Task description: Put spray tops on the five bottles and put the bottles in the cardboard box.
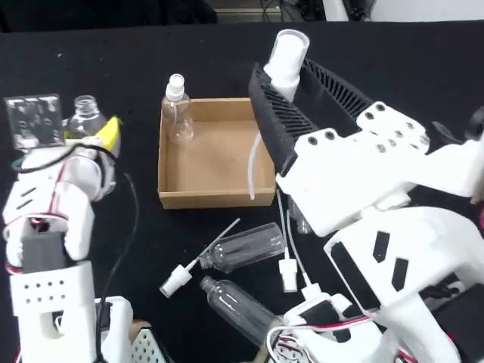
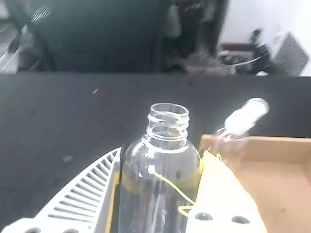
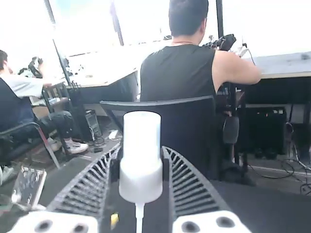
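High view: noted left gripper (image 1: 92, 127) clamped on upright uncapped bottle (image 1: 85, 110), left of cardboard box (image 1: 215, 198). Noted right gripper (image 1: 291, 76) closed on spray top (image 1: 287, 51) above the box's right wall, with dip tube (image 1: 253, 170) hanging over the box floor. Logged capped bottle (image 1: 176, 106) in the box at its far left corner. Logged one bare bottle (image 1: 246, 246) and a second bare bottle (image 1: 238, 308) lying on table (image 1: 378, 45) in front of the box, loose spray tops (image 1: 178, 280) beside them. Left wrist view: confirmed uncapped bottle (image 2: 165, 165) gripped between both fingers, neck open. Right wrist view: confirmed spray top (image 3: 141, 160) pinched between both fingers, head up.
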`<control>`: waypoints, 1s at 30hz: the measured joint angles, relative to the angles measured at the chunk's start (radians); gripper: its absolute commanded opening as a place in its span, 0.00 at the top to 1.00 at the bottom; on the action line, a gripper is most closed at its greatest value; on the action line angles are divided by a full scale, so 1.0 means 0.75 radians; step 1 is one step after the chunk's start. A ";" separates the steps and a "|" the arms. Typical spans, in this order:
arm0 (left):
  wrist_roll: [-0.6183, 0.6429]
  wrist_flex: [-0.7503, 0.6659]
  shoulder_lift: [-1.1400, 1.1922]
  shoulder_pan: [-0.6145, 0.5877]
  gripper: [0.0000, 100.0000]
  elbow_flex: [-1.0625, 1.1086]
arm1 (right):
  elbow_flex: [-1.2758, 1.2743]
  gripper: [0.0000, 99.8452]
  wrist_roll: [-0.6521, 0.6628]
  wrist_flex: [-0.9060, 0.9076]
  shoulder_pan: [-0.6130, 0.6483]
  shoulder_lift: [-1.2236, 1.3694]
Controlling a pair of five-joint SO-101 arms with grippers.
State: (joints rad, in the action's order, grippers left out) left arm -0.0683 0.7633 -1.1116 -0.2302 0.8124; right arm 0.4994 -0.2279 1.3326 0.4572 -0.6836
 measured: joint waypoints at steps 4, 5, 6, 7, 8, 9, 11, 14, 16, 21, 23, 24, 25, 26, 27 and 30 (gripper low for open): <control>0.008 -0.158 -0.115 0.098 0.97 0.160 | -0.063 0.99 -0.023 -0.055 -0.108 -0.037; 0.008 -0.186 -0.149 0.117 0.97 0.194 | -0.086 0.99 -0.023 -0.074 -0.117 -0.045; 0.008 -0.217 -0.184 0.131 0.97 0.229 | -0.108 0.99 -0.023 -0.096 -0.121 -0.049; 0.008 -0.239 -0.225 0.139 0.97 0.268 | -0.135 0.99 -0.027 -0.123 -0.117 -0.051; 0.008 -0.260 -0.266 0.153 0.97 0.313 | -0.168 0.99 -0.039 -0.158 -0.113 -0.051; 0.008 -0.276 -0.305 0.174 0.97 0.356 | -0.207 0.99 -0.059 -0.198 -0.113 -0.051; 0.008 -0.307 -0.391 0.221 0.97 0.428 | -0.301 0.99 -0.117 -0.295 -0.088 -0.047; 0.008 -0.319 -0.530 0.266 0.97 0.524 | -0.444 0.99 -0.160 -0.442 -0.074 -0.037; 0.008 -0.321 -0.618 0.282 0.97 0.587 | -0.511 0.99 -0.170 -0.522 -0.078 -0.039; 0.008 -0.340 -0.804 0.325 0.97 0.739 | -0.653 0.99 -0.172 -0.700 -0.010 -0.041; 0.008 -0.368 -0.882 0.362 0.97 0.804 | -0.710 0.99 -0.172 -0.769 0.039 -0.041; 0.008 -0.391 -0.917 0.378 0.97 0.835 | -0.739 0.99 -0.172 -0.806 0.061 -0.041; 0.008 -0.419 -0.933 0.389 0.97 0.863 | -0.763 0.99 -0.172 -0.841 0.080 -0.041; 0.008 -0.444 -0.935 0.397 0.97 0.890 | -0.792 0.99 -0.172 -0.880 0.098 -0.041; 0.008 -0.475 -0.935 0.401 0.97 0.923 | -0.822 0.99 -0.172 -0.921 0.113 -0.041; 0.008 -0.569 -0.933 0.403 0.97 0.998 | -0.921 0.99 -0.172 -1.052 0.127 -0.041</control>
State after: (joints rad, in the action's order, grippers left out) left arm -0.0621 0.3368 -1.8113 0.0721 1.5612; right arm -0.1910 -0.3567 0.5439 0.5524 -0.7142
